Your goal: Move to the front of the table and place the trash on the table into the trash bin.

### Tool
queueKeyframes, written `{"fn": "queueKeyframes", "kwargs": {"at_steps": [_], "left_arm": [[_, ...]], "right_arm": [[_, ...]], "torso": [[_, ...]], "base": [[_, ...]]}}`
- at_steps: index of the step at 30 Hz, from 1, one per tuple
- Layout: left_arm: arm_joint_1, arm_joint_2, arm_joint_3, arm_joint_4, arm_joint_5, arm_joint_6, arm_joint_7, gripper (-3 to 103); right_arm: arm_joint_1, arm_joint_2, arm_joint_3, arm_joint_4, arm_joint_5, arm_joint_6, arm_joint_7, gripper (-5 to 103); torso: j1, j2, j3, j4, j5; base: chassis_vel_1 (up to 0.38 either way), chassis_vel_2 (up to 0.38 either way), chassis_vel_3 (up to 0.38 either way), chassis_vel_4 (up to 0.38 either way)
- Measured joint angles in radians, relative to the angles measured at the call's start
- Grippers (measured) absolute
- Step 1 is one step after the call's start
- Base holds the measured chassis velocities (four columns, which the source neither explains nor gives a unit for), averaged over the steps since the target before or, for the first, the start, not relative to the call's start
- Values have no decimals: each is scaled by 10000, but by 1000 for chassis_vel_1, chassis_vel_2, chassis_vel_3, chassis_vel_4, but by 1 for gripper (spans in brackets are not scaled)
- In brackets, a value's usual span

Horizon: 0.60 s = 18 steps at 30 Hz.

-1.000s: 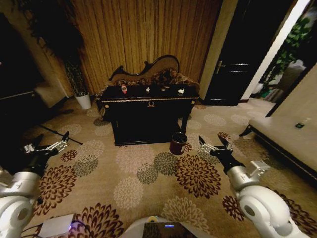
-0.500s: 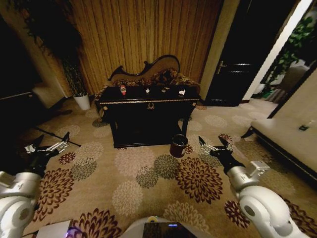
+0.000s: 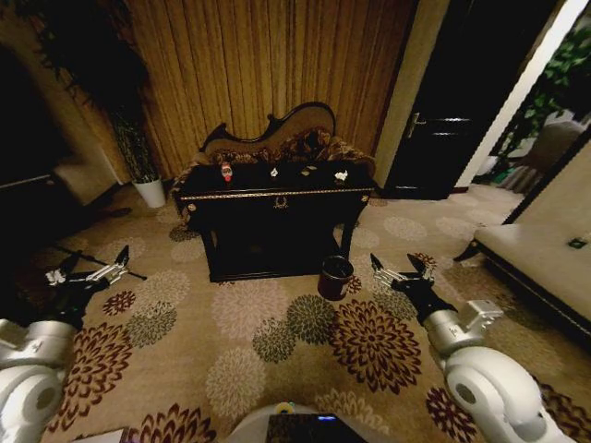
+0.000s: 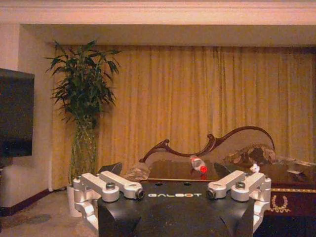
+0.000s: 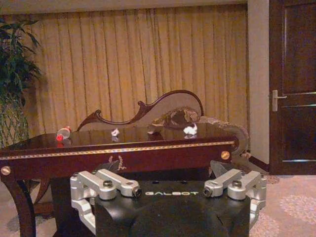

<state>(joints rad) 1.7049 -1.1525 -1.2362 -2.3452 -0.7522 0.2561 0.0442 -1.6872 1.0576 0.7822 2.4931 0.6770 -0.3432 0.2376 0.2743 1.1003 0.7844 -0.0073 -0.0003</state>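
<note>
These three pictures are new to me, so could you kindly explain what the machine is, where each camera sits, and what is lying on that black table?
It is a wheeled robot with two arms, each ending in a two-fingered gripper. The wide picture comes from a camera on its head, looking forward and down across a flowered carpet. There the left gripper and the right gripper are held out low in front, both open and holding nothing.

The other two pictures come from cameras on the wrists, so each looks past its own gripper toward the room.

Ahead stands the table, black with gold trim, in front of a carved sofa. On it lies the trash: a small bottle with a red cap, lying on its side, and white paper bits. The trash bin stands on the carpet by the table's right front leg.
</note>
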Motion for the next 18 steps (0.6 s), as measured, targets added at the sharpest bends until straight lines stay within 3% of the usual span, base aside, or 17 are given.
{"fn": "queueKeyframes", "kwargs": {"at_steps": [18], "left_arm": [[-11, -1, 29, 6, 7, -80, 29, 100]], "right_arm": [[-53, 27, -17, 28, -19, 37, -16, 100]], "torso": [[0, 0, 0, -1, 0]], "base": [[-123, 121, 122, -117]]}}
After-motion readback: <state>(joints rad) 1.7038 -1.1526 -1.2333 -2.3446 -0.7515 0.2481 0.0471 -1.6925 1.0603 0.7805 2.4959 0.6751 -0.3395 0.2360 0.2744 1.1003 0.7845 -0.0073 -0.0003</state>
